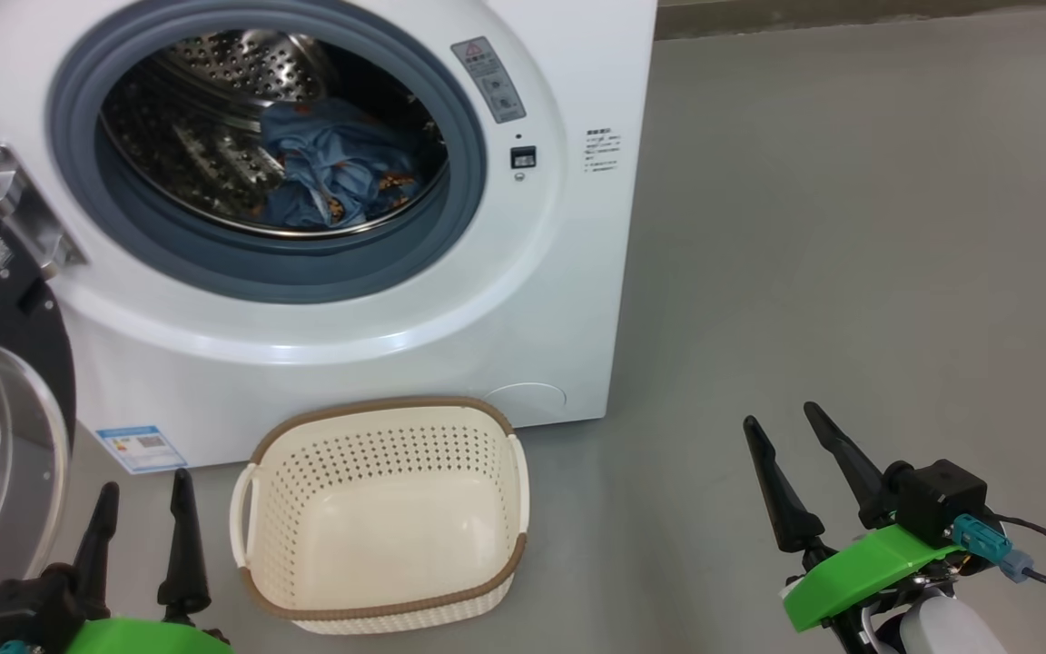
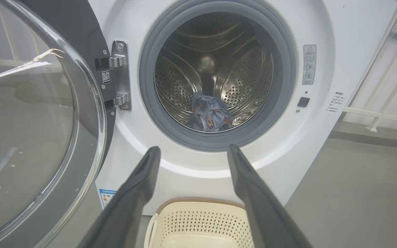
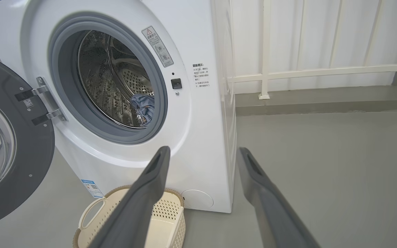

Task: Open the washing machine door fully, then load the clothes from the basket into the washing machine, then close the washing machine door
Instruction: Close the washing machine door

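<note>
Head view: the washing machine door [image 1: 5, 354] is swung wide open on the left, its glass bowl catching the light. The clothes [image 1: 332, 168], a blue bundle, are lying in the steel drum of the washing machine [image 1: 523, 300]. The basket [image 1: 378, 411] stands on the grey floor just in front of the machine, bare cream bottom showing. The left gripper [image 1: 146, 480] hangs beside the basket with its fingers apart and holding nothing. The right gripper [image 1: 779, 413] is well off to the other side over open floor, its fingers also spread and holding nothing.

Left wrist view: both dark fingers frame the drum mouth, clothes [image 2: 209, 115] low inside, basket [image 2: 198, 204] below.

Right wrist view: fingers parted, the machine seen at an angle, clothes [image 3: 145, 105] at the drum's lip, door [image 3: 29, 165] open at left.
</note>
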{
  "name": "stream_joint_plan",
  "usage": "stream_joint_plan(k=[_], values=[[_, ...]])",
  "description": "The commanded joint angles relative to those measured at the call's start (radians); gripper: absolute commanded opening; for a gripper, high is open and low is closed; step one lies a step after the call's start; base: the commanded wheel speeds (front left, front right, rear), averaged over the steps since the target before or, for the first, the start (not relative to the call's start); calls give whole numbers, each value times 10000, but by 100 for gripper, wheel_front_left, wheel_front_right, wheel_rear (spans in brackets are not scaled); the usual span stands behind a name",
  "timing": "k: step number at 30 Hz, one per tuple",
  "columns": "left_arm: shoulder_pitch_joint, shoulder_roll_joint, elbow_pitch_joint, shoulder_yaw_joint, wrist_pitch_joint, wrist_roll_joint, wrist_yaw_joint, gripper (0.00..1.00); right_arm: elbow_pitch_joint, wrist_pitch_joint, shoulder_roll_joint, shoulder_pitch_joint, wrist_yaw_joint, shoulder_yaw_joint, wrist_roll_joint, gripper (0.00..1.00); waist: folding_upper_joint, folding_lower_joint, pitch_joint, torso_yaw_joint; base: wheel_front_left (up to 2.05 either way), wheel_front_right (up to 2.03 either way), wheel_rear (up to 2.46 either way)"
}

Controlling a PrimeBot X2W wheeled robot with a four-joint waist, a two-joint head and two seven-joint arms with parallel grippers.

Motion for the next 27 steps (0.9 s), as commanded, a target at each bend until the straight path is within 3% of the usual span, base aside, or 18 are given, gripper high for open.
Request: stream_joint_plan(k=[1,14,27], values=[[-100,204,-183,300,-36,171,-8,100,-208,-118,-50,-141,16,171,95,100,0,0,6,106,0,0,0],[-115,116,-115,413,-36,304,220,100,-187,-118,-33,-94,16,252,118,100,0,0,-103,1248,0,0,0],[-190,-5,73,445,-36,290,354,100,-60,-118,-61,-248,16,383,206,100,0,0,-108,2974,0,0,0]])
